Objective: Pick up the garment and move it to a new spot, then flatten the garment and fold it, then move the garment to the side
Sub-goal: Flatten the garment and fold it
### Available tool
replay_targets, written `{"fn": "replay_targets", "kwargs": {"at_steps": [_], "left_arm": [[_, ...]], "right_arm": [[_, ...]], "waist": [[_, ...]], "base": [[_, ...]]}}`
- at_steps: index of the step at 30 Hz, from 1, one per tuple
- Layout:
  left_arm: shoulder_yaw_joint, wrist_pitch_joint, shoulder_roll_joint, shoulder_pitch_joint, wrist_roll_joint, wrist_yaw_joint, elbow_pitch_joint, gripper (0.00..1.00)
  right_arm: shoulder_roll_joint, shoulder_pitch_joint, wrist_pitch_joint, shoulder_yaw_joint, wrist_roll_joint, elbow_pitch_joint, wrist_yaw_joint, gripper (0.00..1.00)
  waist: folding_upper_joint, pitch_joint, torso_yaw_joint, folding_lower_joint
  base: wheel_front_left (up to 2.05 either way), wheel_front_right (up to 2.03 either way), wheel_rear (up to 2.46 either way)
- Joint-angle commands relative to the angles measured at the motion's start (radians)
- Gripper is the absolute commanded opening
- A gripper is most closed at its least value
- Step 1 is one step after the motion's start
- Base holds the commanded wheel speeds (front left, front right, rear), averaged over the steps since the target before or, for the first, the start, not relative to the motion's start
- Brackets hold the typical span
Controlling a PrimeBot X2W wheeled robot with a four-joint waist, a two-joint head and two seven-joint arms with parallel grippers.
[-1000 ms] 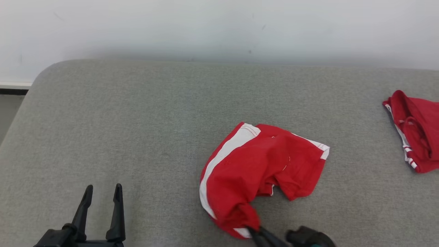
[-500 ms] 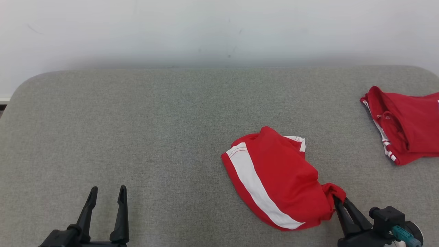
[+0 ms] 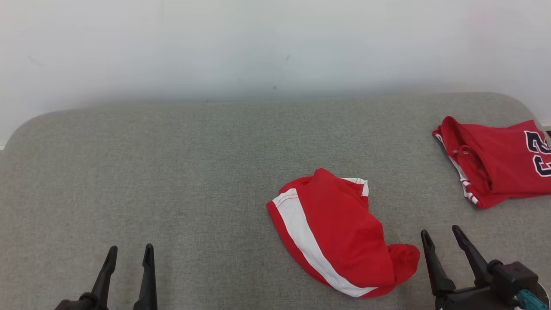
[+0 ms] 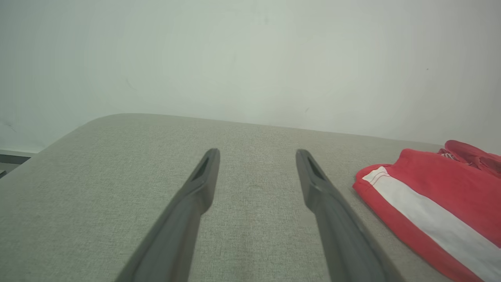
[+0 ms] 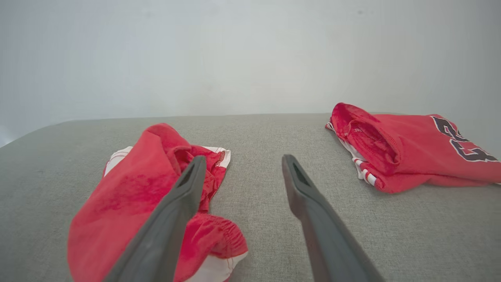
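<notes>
Now the red shorts [image 3: 340,237] lie crumpled right of centre on the grey padded worktop [image 3: 172,172], gripped by nothing. The right jaws stand wide just beside the bunched end, the left jaws wide and well apart. Flattening well likely means pinching two opposite edges and drawing them apart low, clear of the folded red jersey [image 3: 495,163]

Numbered red jersey [image 3: 495,159]: cut by head view's right edge, number incomplete. Red-and-white garment [image 4: 430,188]: cropped at left wrist view's right edge; partly behind one finger of the right gripper [image 5: 243,158].
</notes>
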Motion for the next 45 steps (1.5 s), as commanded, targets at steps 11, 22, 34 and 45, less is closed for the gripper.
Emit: {"fn": "replay_targets", "kwargs": {"at_steps": [11,22,34,45], "left_arm": [[-0.062,0.0,0.042,-0.101,0.006,0.001,0.008,1.0],[-0.313,0.015,0.143,-0.468,-0.071,0.002,0.174,1.0],[-0.57,0.053,0.223,-0.675,-0.213,0.002,0.45,1.0],[-0.733,0.07,0.252,-0.677,-0.33,0.002,0.582,0.0]], "right_arm": [[0.084,0.042,-0.001,-0.055,-0.048,-0.114,-0.003,1.0],[0.113,-0.013,-0.001,-0.055,-0.07,-0.121,-0.003,1.0],[0.15,-0.055,-0.001,-0.069,-0.079,-0.128,-0.003,1.0],[0.161,-0.053,-0.001,-0.088,-0.086,-0.13,-0.003,1.0]], "waist": [[0.0,0.036,-0.058,0.0001],[0.0,0.128,-0.153,0.0001],[0.0,0.231,-0.256,0.0001],[0.0,0.224,-0.275,0.0001]], "base": [[0.0,0.0,0.0],[0.0,0.0,0.0],[0.0,0.0,0.0],[0.0,0.0,0.0]]}}
